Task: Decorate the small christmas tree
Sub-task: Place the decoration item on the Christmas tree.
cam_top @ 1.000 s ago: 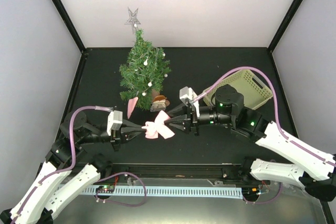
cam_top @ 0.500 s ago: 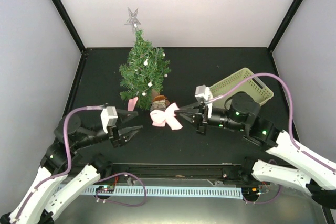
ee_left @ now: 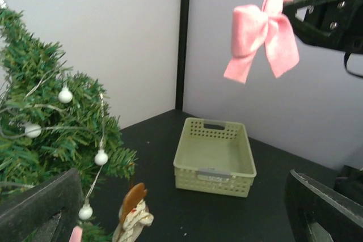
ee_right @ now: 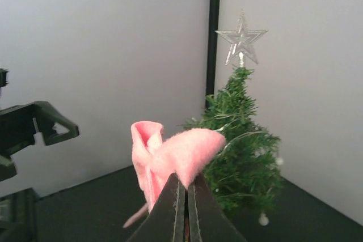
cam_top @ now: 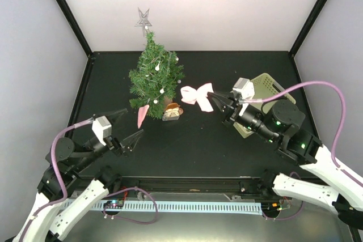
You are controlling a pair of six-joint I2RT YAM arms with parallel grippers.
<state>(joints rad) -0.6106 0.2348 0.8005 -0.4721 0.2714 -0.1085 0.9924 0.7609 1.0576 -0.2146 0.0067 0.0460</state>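
The small christmas tree (cam_top: 154, 75) stands at the back left with white beads and a clear star (cam_top: 142, 19) on top. It also shows in the left wrist view (ee_left: 51, 123) and the right wrist view (ee_right: 241, 140). A pink bow (cam_top: 197, 93) hangs in the air just right of the tree, apart from it. My right gripper (cam_top: 212, 100) is shut on the bow (ee_right: 170, 157), the jaws pinching its lower edge (ee_right: 186, 182). My left gripper (cam_top: 134, 122) stands open and empty, raised at the left, well away from the bow (ee_left: 262, 29).
A pale green basket (cam_top: 267, 89) lies at the back right, partly behind my right arm; it looks empty (ee_left: 214, 156). A pink ornament (cam_top: 142, 114) and a small brown-and-white figure (cam_top: 172, 110) lie at the tree's foot. Walls close the back and sides.
My left gripper opened, let go of the bow and drew back to the left. My right gripper closed on the bow and carried it up, back and to the right.
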